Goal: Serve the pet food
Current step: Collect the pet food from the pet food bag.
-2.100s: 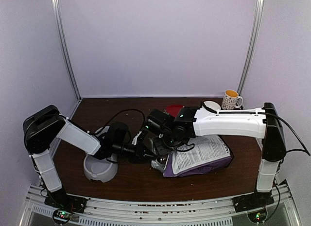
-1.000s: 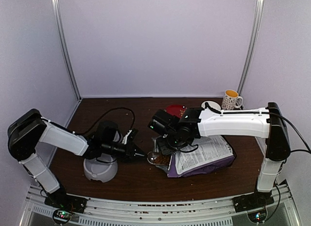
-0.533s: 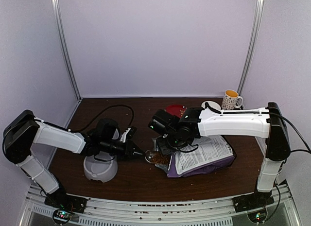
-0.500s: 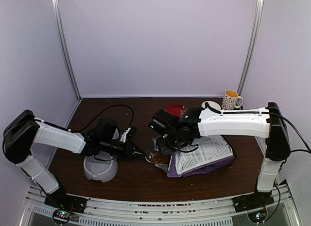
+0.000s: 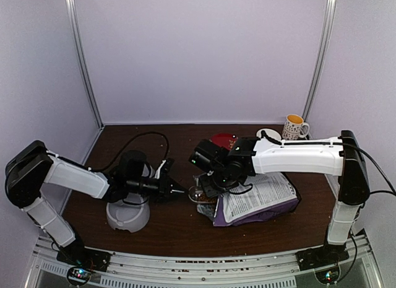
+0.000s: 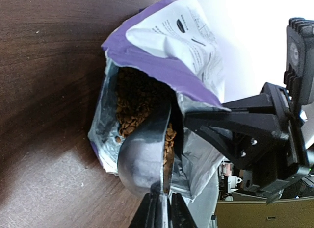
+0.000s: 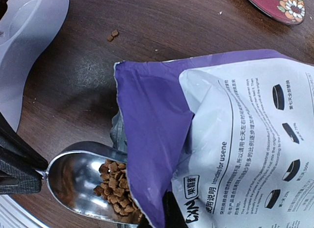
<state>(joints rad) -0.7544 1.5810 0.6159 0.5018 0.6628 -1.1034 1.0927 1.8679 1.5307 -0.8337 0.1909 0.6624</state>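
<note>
- Pet food (image 6: pixel 131 103) is small brown bits. Most of it lies inside the open purple bag (image 7: pixel 235 130). Some of it sits in the silver scoop (image 7: pixel 73 176).
- The round end of the scoop is pushed into the mouth of the bag. It is held open side up, with brown bits in it.
- The left gripper (image 6: pixel 161 211) is almost closed. It pinches the thin handle of the scoop.
- The right gripper (image 5: pixel 208 187) is closed tight on the edge of the bag. It holds the mouth open.
- Half a second ago, seen from above, the scoop lay a little nearer the front of the table (image 7: pixel 162 22), and its brown load was easy to see. Now the scoop is farther back at the bag's mouth, and the brown is hard to see from above.
- The left arm has moved a little. The right arm and the bag have stayed where they were.
- Two bits of the food lie loose on the table, near the white bowl (image 7: pixel 29 22).
</note>
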